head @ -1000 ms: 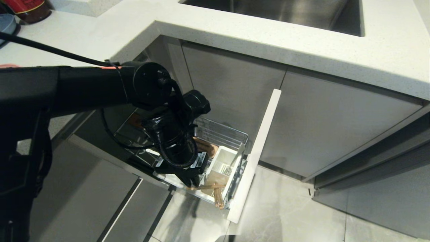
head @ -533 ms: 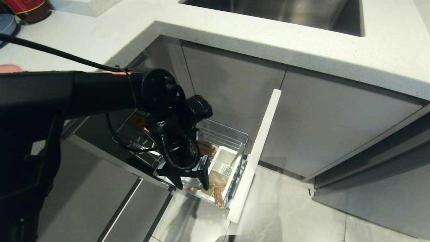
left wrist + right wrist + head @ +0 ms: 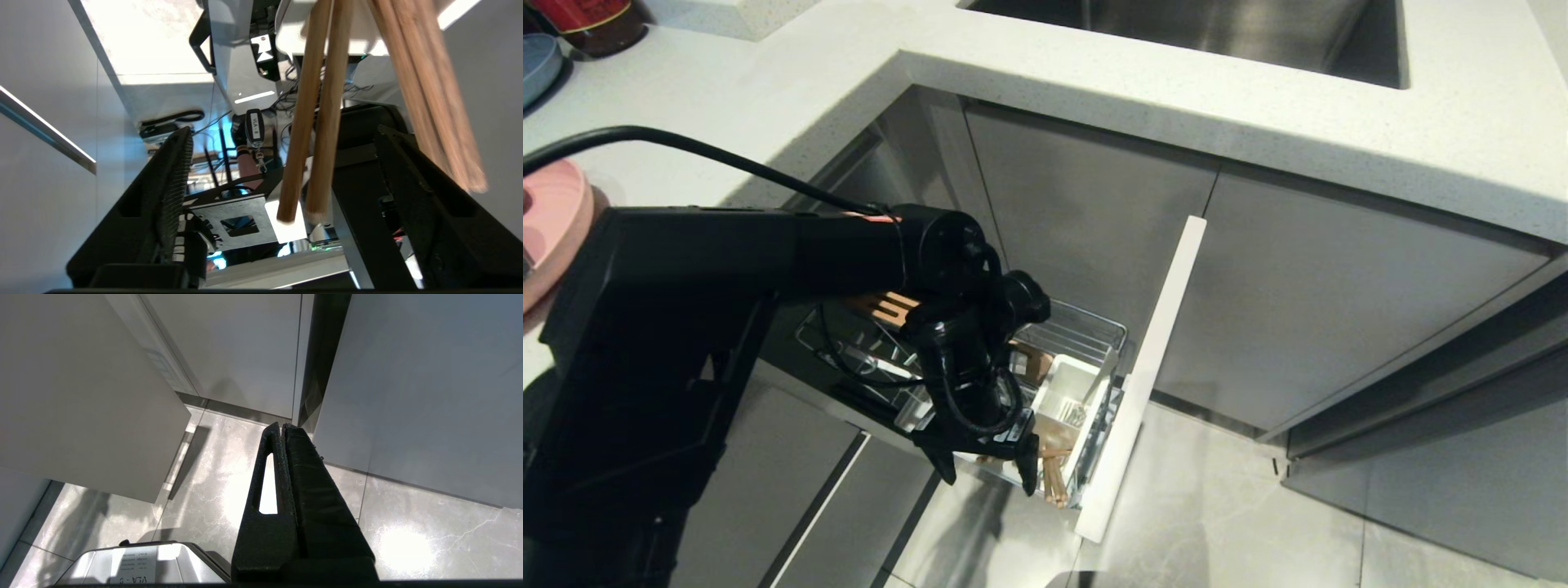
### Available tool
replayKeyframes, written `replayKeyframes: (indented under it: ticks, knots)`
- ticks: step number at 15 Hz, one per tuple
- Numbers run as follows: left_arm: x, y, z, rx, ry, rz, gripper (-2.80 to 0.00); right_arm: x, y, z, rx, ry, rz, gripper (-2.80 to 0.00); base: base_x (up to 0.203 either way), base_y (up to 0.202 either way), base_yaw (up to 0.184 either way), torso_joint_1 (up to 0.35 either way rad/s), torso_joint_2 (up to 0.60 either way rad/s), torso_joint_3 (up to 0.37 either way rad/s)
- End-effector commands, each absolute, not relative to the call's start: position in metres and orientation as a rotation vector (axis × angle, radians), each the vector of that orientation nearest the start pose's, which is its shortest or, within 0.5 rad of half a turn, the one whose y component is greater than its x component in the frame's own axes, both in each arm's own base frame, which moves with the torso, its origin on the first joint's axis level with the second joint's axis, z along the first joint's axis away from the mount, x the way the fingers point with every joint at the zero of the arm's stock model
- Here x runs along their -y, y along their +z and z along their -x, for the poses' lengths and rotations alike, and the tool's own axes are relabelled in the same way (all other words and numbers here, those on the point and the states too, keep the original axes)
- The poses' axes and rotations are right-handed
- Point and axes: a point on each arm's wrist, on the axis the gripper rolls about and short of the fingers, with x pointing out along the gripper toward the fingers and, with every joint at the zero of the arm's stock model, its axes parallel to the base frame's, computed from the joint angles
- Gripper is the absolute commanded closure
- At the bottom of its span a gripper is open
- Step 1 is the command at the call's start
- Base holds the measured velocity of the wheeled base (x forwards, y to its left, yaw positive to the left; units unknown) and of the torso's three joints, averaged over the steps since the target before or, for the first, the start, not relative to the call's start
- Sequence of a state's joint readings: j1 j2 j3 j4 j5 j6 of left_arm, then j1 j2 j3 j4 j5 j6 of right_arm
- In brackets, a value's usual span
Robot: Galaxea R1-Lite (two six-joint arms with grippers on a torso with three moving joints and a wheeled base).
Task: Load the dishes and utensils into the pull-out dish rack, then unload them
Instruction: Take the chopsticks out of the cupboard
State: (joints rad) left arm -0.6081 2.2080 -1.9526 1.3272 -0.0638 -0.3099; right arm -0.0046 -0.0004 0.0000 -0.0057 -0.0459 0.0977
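A: Head view first. What surface and room do you see?

B: A kitchen corner. A pale speckled worktop (image 3: 1094, 73) runs across the upper frame with a steel sink (image 3: 1217, 33) set in at the top. Grey cabinet doors (image 3: 1323, 302) fill the right, and a glossy grey tiled floor (image 3: 1217, 506) the lower right.

A: And the task's things?

B: The pull-out dish rack (image 3: 1062, 335) stands drawn out at centre, its chrome wire behind a narrow white front panel (image 3: 1143, 376). A white cutlery box (image 3: 1066, 396) sits in it by the panel. The chopsticks (image 3: 1054, 478) stick out below the box, near the rack's lower corner. A pink plate (image 3: 551, 229) lies on the worktop at the left edge, and a blue-grey plate (image 3: 535, 65) at the upper left.

A: The claws?

B: The left claw (image 3: 984, 469) hangs just left of the chopsticks, fingers spread apart, gripping nothing.

A: What does the left wrist view add?

B: From below, the chopsticks (image 3: 314, 122) hang down between the wide-spread fingers (image 3: 171, 183), touching neither. A second, blurred pair shows at upper right; I cannot tell whether it is real or a reflection.

A: And the right wrist view?

B: The right claw (image 3: 282, 428), unseen from the head, points at the floor (image 3: 220, 477) between cabinet fronts, its fingers pressed together and empty.
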Motion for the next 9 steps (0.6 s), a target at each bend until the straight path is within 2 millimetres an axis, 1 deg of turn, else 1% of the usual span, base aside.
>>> replayKeyframes:
  ticks: [1,5,9]
  knots:
    - [0.212,0.155,-0.304,-1.634,-0.269,-0.211,-2.8,0.001,0.076,0.023,0.013,-0.05,-0.098,0.0,0.0,0.0,0.0,0.0,0.0,0.0]
    - [0.213,0.144,-0.31,-1.65,-0.262,-0.212,-2.8,0.001,0.076,0.023,0.013,-0.05,-0.098,0.0,0.0,0.0,0.0,0.0,0.0,0.0]
    - [0.212,0.144,-0.313,-1.648,-0.26,-0.206,-2.8,0.001,0.076,0.023,0.013,-0.05,-0.098,0.0,0.0,0.0,0.0,0.0,0.0,0.0]
